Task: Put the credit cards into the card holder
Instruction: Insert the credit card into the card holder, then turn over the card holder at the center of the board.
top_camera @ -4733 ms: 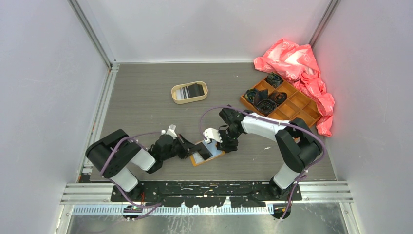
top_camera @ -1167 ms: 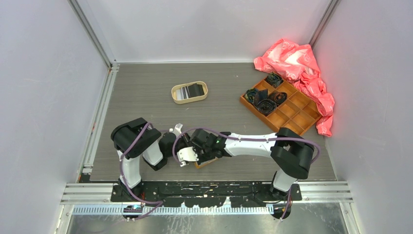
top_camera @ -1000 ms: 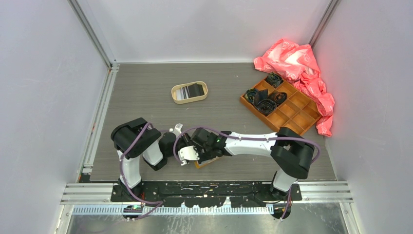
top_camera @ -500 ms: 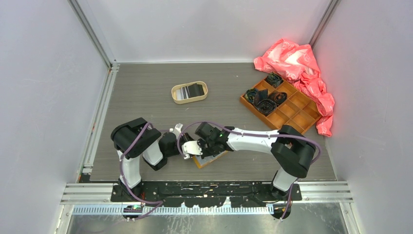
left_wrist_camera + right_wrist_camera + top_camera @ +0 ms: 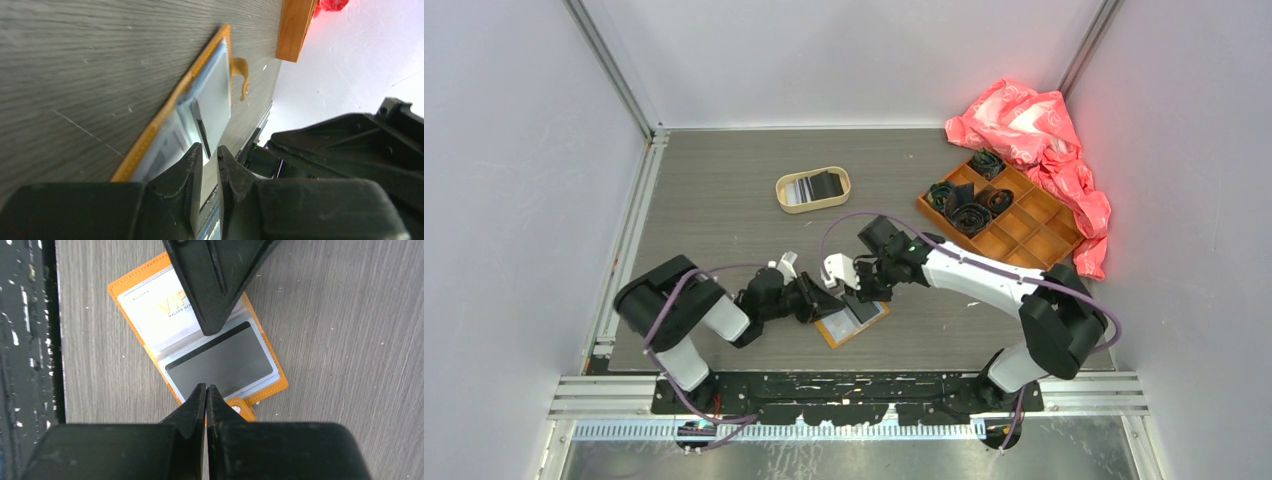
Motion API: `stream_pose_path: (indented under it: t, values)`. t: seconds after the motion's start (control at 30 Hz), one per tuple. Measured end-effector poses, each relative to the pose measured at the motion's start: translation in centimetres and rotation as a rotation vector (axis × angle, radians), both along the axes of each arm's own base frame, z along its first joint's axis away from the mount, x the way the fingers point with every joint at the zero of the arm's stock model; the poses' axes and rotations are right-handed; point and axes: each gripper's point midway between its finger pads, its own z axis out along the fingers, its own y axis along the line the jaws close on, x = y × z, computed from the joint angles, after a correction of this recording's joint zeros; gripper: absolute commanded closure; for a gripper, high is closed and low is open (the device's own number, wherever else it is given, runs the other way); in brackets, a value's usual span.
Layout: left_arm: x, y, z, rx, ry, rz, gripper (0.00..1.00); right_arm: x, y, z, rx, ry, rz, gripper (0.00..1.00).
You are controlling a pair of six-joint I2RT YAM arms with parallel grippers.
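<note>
Card holder (image 5: 280, 384), open flat, two sleeves filled, on the table (image 5: 724, 200).
Lies well apart from the oval tray (image 5: 781, 190), on the side toward the arm bases, inner face up. One clear sleeve holds a white card (image 5: 155, 310) with gold "VIP" lettering; the other holds a dark grey card (image 5: 220, 360) with a black stripe. Snap tab (image 5: 242, 410) sticks out from the edge beside the grey card. Left gripper (image 5: 209, 150): fingers a narrow slit apart, nothing seen between the tips, which sit at the fold between the sleeves. Right gripper (image 5: 205, 387): fingers pressed together, empty, over the holder's tab-side edge. Tray contents: several overlapping cards, white, grey and black, in a row.
</note>
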Motion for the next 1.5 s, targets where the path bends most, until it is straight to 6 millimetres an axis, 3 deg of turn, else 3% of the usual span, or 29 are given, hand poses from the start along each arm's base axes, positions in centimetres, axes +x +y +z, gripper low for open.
stream_pose_path:
  t: [0.17,0.33,0.47,0.53,0.7,0.73,0.97,1.17,1.3,1.5]
  values:
    - [-0.2,0.8,1.9,0.074,-0.052,-0.015,0.81,0.4,-0.4,1.5,0.074,0.087,-0.063,0.9]
    - [0.4,1.9,6.9,0.154,-0.21,-0.02,0.75,0.8,-0.5,2.7,0.131,0.182,-0.149,0.86]
    - [0.6,3.5,11.9,0.193,-0.385,0.007,0.51,1.1,-0.4,3.7,0.175,0.26,-0.214,0.82]
    - [0.5,4.5,13.2,0.213,-0.443,0.026,0.39,1.0,-0.4,4.0,0.19,0.296,-0.239,0.79]
    - [-0.4,6.6,13.5,0.244,-0.524,0.059,0.11,0.9,-0.2,3.9,0.2,0.394,-0.29,0.76]
    - [-0.7,6.9,13.1,0.244,-0.531,0.063,0.09,0.8,-0.1,3.7,0.191,0.416,-0.298,0.76]
    - [-2.2,8.9,8.8,0.24,-0.475,0.111,0.14,0.9,-0.1,1.5,0.099,0.536,-0.362,0.76]
    - [-2.7,9.2,8.0,0.21,-0.447,0.134,0.21,1.1,-0.2,0.1,0.028,0.598,-0.409,0.75]
    - [-2.8,9.2,7.9,0.195,-0.428,0.14,0.33,0.9,-0.5,-0.7,-0.014,0.625,-0.438,0.75]
    - [-3.2,8.7,6.0,0.216,-0.343,0.108,0.51,1.0,-0.8,-1.7,-0.056,0.639,-0.472,0.75]
